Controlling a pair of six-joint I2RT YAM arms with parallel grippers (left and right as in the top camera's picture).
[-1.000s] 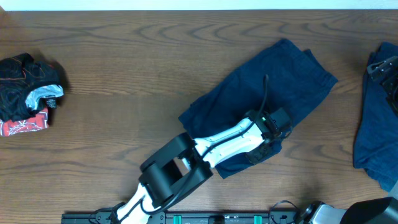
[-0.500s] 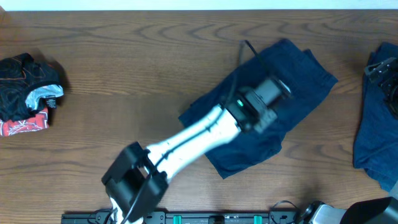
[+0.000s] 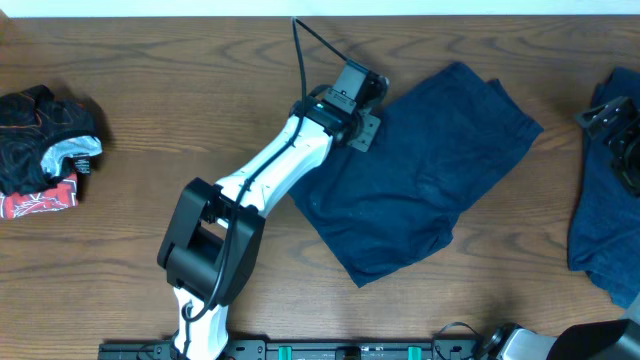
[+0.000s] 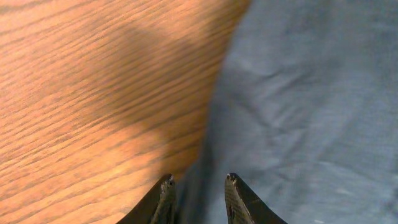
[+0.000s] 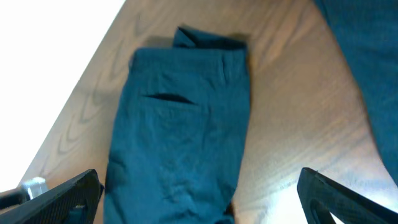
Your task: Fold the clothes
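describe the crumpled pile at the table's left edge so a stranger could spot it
On the wooden table, look to the far left edge in the overhead view. A small crumpled bundle lies there. It alone mixes black, red and white; the shorts and the cloth at the right edge are plain dark blue.

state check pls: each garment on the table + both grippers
navy shorts: folded over, lying flat mid-table
left gripper: slightly open, above the shorts' edge
right gripper: wide open, holding nothing
second navy garment: loose, unfolded, partly out of frame
black-and-red pile: crumpled, unfolded
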